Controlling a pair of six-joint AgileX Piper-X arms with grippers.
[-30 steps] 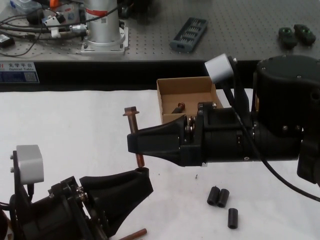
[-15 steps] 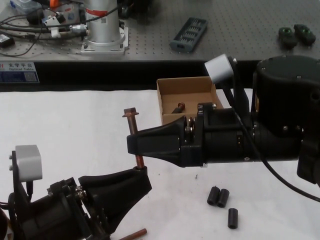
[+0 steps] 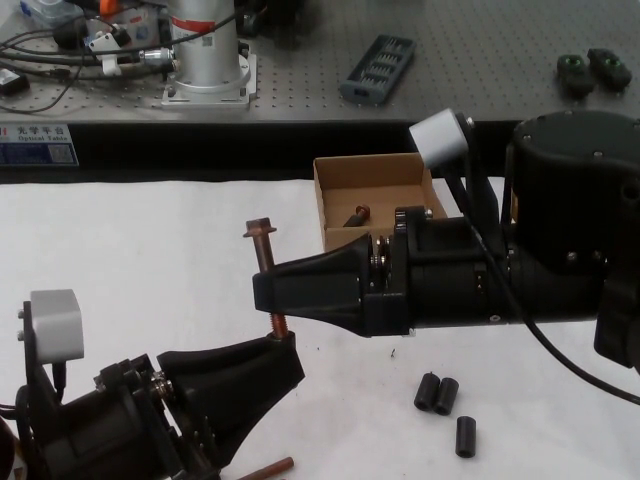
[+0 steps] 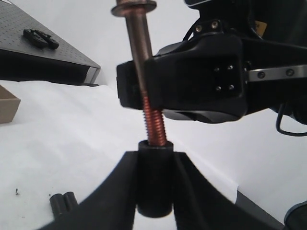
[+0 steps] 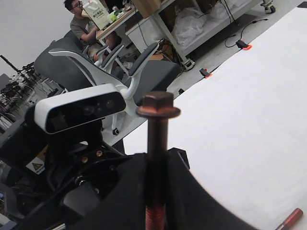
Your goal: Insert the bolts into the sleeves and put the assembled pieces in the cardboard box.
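— Holding still: the bolt [image 3: 262,248] and the right gripper [image 3: 268,292] carrying it sit in the middle of the high view, just as a second ago. The left arm's wrist at lower left has stayed in place too.

— How are the jaws?

— The right gripper's fingers are clamped on the bolt's shank below the head. The left gripper [image 4: 154,191] is closed around the sleeve [image 4: 154,175], holding it upright right under the bolt. The threaded end [image 4: 153,124] meets the sleeve's mouth and seems just started in.

— How will they handle?

— The bolt looks like stiff metal, fairly heavy for its size, with a smooth shank that could slip in the pads. I'd judge the grip near the head is right, since it leaves the thread free. The sleeve looks light and rigid. Gripping it by the sides keeps the bore open, though it could tilt if the bolt comes in off-axis.

— And the rest?

— The cardboard box [image 3: 365,160] stands just behind the right gripper, upper centre, with an assembled piece [image 3: 358,215] inside. Three loose sleeves [image 3: 437,392] lie at lower right, and a loose bolt [image 3: 270,468] lies at the bottom edge.
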